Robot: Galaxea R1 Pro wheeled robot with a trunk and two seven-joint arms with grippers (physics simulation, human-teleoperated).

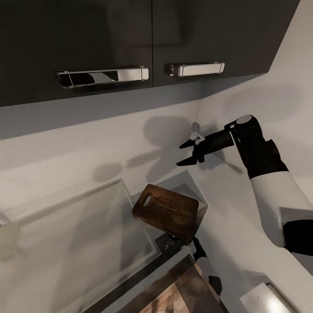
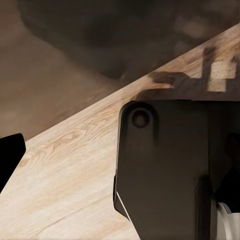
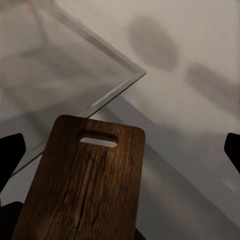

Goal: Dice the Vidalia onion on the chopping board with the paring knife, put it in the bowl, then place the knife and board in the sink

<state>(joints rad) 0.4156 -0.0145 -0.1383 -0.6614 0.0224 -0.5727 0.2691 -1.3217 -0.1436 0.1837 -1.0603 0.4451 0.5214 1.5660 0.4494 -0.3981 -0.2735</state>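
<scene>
Chopping board [image 1: 167, 213] lying on the countertop; right claw [image 1: 184, 154] raised, spread.

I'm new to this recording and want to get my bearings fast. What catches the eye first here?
The dark brown chopping board stands out first, lying near the middle of the head view, slot end away from the robot, on the glossy grey countertop. Next is the right claw, raised and open against the pale wall. Above, two chrome bar handles gleam on the dark wall cabinets.
</scene>
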